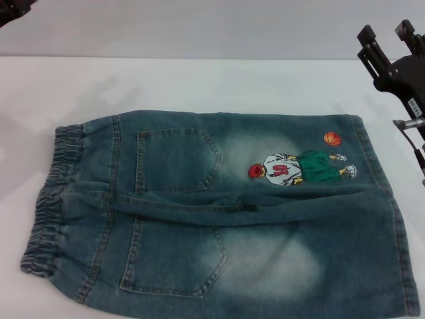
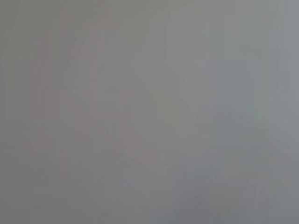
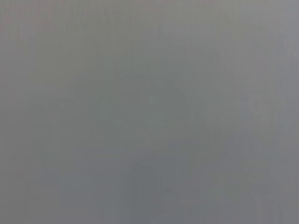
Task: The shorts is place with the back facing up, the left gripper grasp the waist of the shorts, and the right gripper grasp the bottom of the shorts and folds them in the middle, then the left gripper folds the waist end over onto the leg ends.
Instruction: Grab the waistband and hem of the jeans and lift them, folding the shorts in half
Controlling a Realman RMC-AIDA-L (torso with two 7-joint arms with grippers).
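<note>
The blue denim shorts (image 1: 219,219) lie flat on the white table (image 1: 199,83), back pockets up. The ruffled waist (image 1: 50,199) is at the left. The bottom leg hems (image 1: 392,212) are at the right, beside the cartoon basketball patch (image 1: 302,166). My right gripper (image 1: 388,33) hangs raised at the far right, above and beyond the leg ends; it is open and holds nothing. Only a dark bit of my left gripper (image 1: 13,10) shows, at the top left corner, well away from the waist. Both wrist views show plain grey.
A lengthwise crease (image 1: 199,203) runs along the middle of the shorts between the two pockets. Bare white tabletop lies beyond the shorts and to their left. A pale wall (image 1: 199,26) stands behind the table's far edge.
</note>
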